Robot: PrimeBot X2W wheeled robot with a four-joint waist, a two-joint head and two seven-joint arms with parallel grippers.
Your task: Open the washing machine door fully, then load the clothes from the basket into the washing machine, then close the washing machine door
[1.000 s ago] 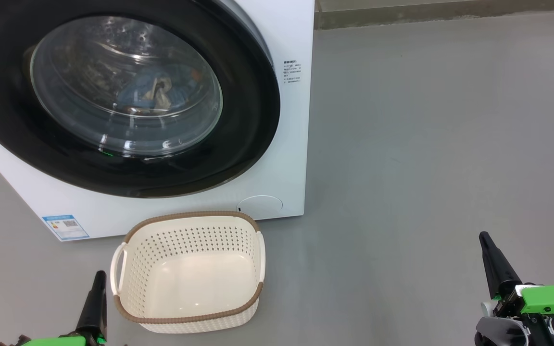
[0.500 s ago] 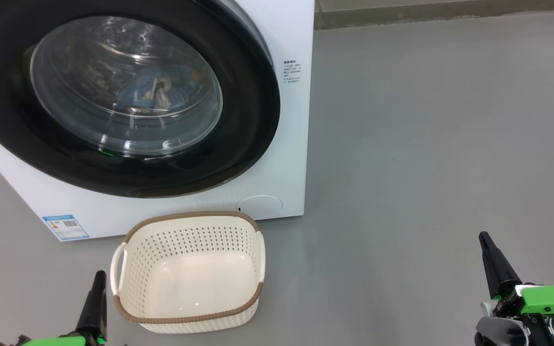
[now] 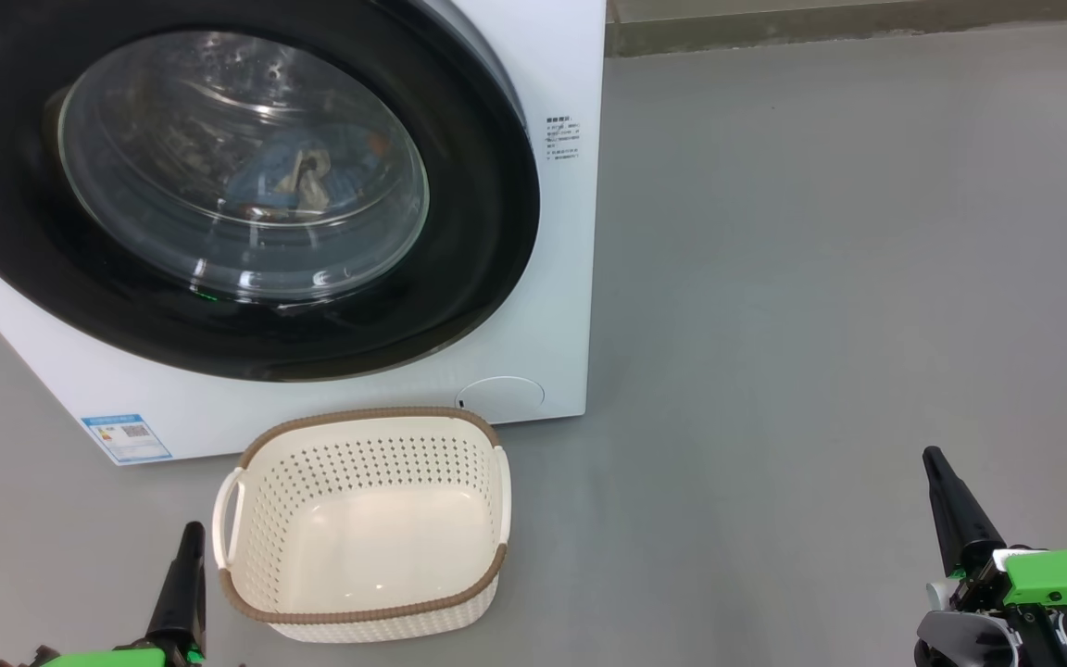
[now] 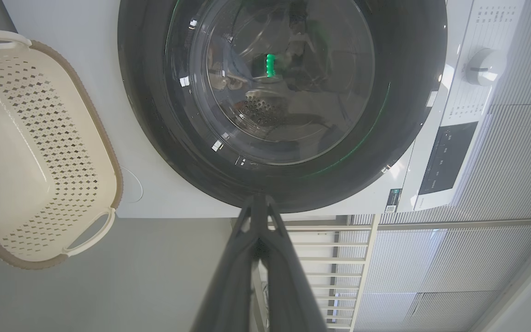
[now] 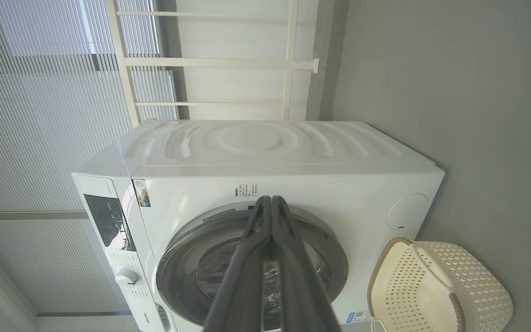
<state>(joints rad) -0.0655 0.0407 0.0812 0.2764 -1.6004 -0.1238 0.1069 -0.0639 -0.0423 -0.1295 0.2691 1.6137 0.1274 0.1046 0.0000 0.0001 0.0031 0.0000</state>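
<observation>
The white front-loading washing machine faces the robot, and its washing machine door lies shut flat against the front. Just before it on the floor stands the basket, mouth up, with white handles at left and right. The clothes lie crumpled inside the drum behind the glass. The left gripper and right gripper both have fingers pressed together, holding nothing.

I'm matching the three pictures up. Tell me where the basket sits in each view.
Head view: basket lower centre-left, before the washing machine.
Left wrist view: at the left edge, turned sideways.
Right wrist view: lower right corner.
Shared landmark: the round service flap, next to the basket throughout.
</observation>
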